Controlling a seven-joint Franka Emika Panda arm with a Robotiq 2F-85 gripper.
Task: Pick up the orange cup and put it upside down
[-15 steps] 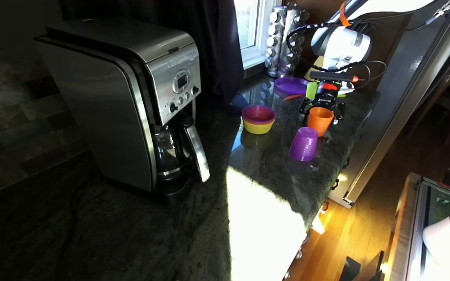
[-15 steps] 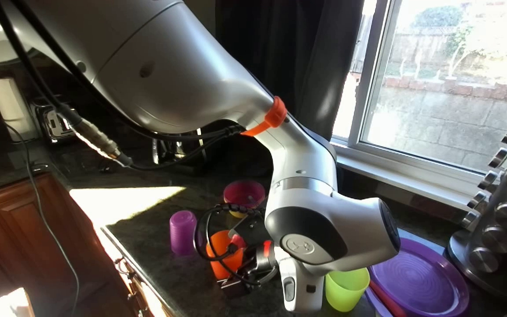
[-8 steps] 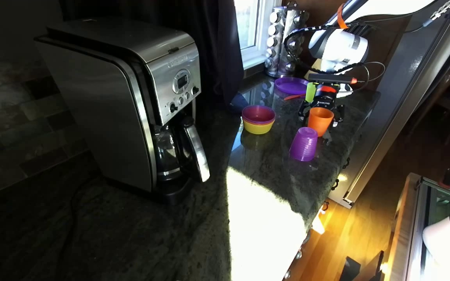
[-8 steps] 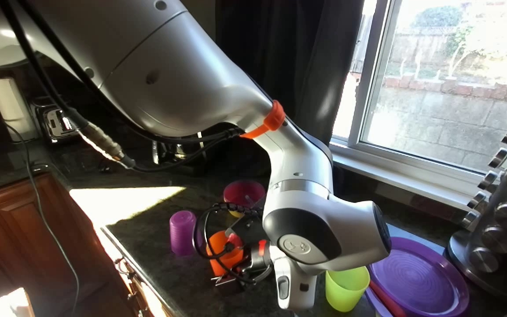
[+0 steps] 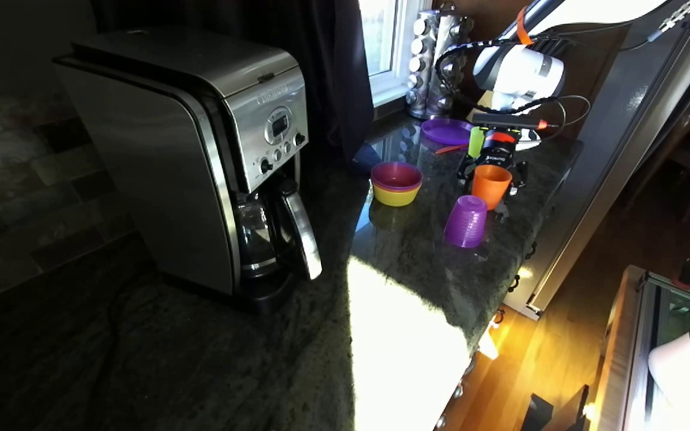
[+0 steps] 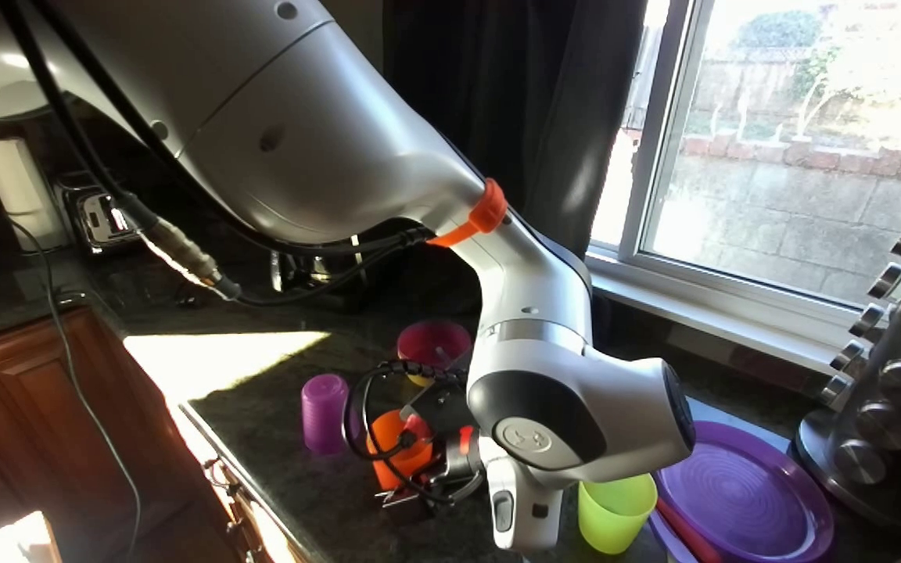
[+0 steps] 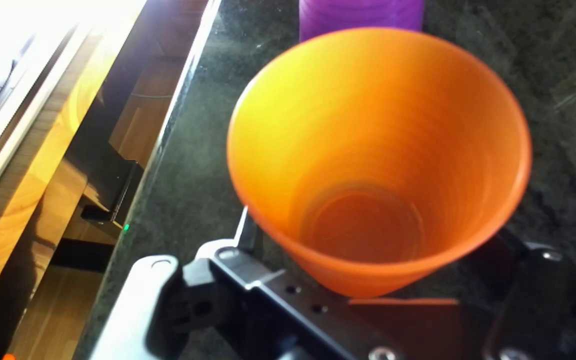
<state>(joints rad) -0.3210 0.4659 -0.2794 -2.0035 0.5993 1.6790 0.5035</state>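
On the counter (image 5: 405, 242) | your spread gripper (image 5: 490, 181) flanks the orange cup (image 7: 378, 150) (mouth up, axis upright) | contact hard to tell

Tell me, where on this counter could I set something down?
The sunlit patch looks bare, between the coffee maker, purple cup and counter edge, though glare hides detail. A smaller gap separates that cup from the stacked bowls. Crowded: around the claw and orange cup, and by the green cup and purple plate.

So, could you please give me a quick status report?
Gripper at orange cup, grip unclear. Cup mouth up. Purple cup close by, possible obstacle.
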